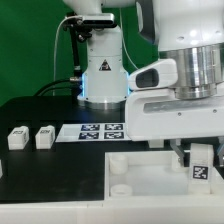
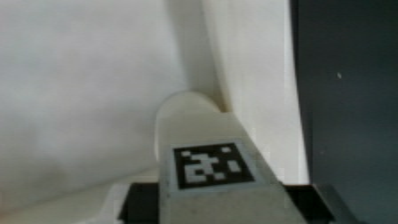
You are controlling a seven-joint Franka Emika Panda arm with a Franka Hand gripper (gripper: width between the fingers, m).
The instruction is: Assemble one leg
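My gripper (image 1: 198, 158) is at the exterior view's right, low over the large white panel (image 1: 140, 190), and it is shut on a leg (image 1: 202, 167), a small white block with a square tag. In the wrist view the leg (image 2: 210, 140) sits between my two black fingers (image 2: 150, 200), tag facing the camera, and its far end points down at the panel (image 2: 89, 80) near the panel's edge. Two more legs (image 1: 17, 138) (image 1: 44, 137) stand on the black table at the exterior view's left.
The marker board (image 1: 100, 130) lies behind the panel, in front of the arm's base (image 1: 100, 75). The panel has round sockets (image 1: 118, 160) near its corners. Black table (image 2: 347, 100) shows beside the panel's edge.
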